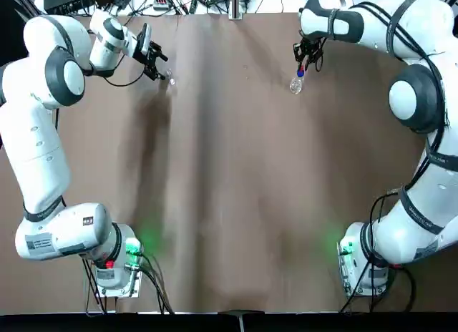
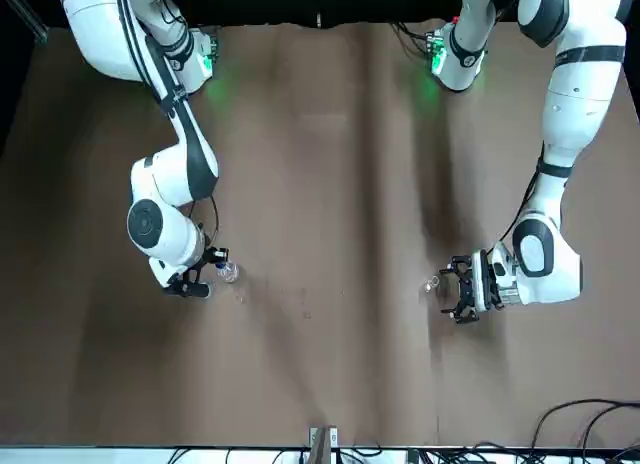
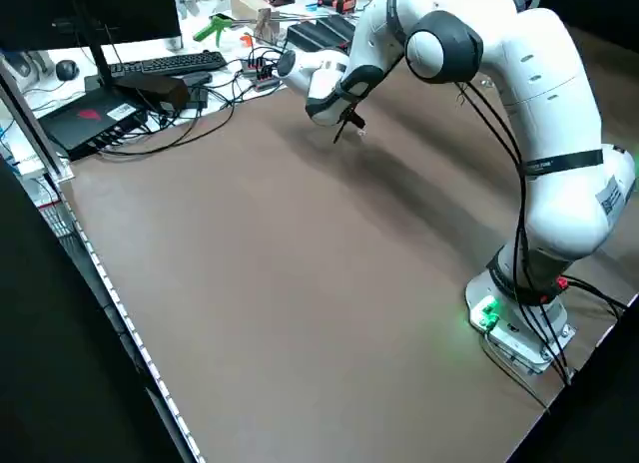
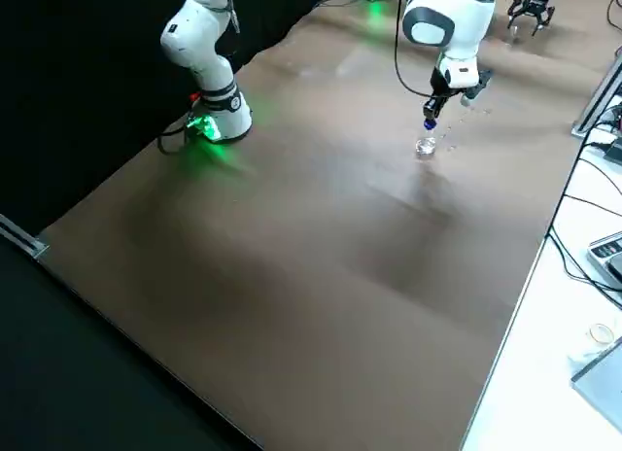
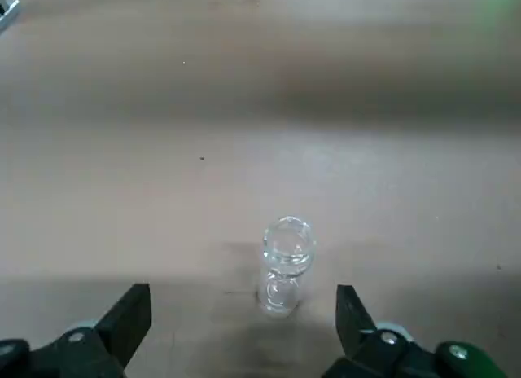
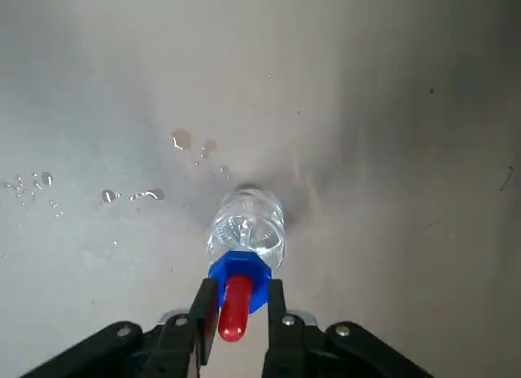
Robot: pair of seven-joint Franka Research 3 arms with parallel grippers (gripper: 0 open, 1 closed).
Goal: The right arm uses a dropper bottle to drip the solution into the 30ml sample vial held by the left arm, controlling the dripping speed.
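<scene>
The right gripper (image 6: 242,284) has its fingers closed in on the dropper bottle (image 6: 247,229), one on each side of the blue collar (image 6: 256,265), with the red bulb (image 6: 236,308) between them and the clear glass body beyond; whether there is liquid inside I cannot tell. Spilled drops (image 6: 146,195) lie on the brown tabletop (image 6: 391,231) near the bottle. The left gripper (image 5: 244,292), well apart from the right one, is spread wide and grips nothing, its two fingers on either side of the uncapped 30ml sample vial (image 5: 286,264), touching neither wall. The vial stands upright, its round mouth showing, clear all through; I cannot tell whether it contains any solution
</scene>
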